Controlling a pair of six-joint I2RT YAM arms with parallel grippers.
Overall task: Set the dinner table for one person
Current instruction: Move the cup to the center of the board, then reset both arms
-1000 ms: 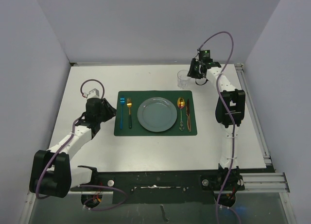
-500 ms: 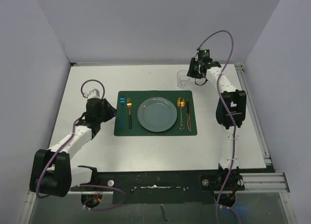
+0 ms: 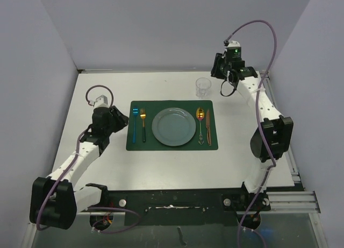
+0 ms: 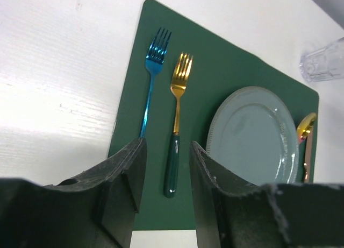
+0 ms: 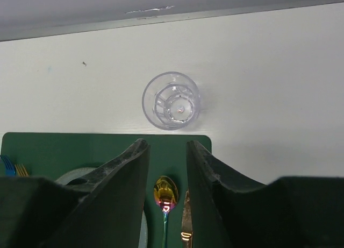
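Large flat matte white rectangular dinner table (image 3: 107, 86) with metal rail edging fills the workspace, both arm bases at its near edge. Dark green rectangular placemat (image 3: 156, 147) lies flat around the table's middle. Round grey-blue plate (image 3: 173, 126) sits centred on the placemat.

Left of the plate are a shiny blue metal fork (image 3: 134, 125) and a gold fork with a dark green handle (image 3: 143, 125), parallel, tines pointing to the far side. The two are just beside each other, not touching.

Right of the plate is a gold-bowled spoon with a greenish handle (image 3: 200, 125), then a copper-coloured knife (image 3: 208, 127) just beside it (too small to tell whether they touch).

Clear faceted glass tumbler (image 3: 203, 86) stands upright on the bare table, just beyond the placemat's far right corner.

Left gripper (image 4: 166, 146) hovers by the middle of the placemat's left edge, beside the blue fork. Its jaws are partly apart with nothing between them, and both forks lie flat on the mat.

Right gripper (image 5: 166, 146) is raised near the table's far right, apart from the tumbler. Its jaws are partly apart and empty, and its wrist view shows the tumbler free, seen straight down its mouth.
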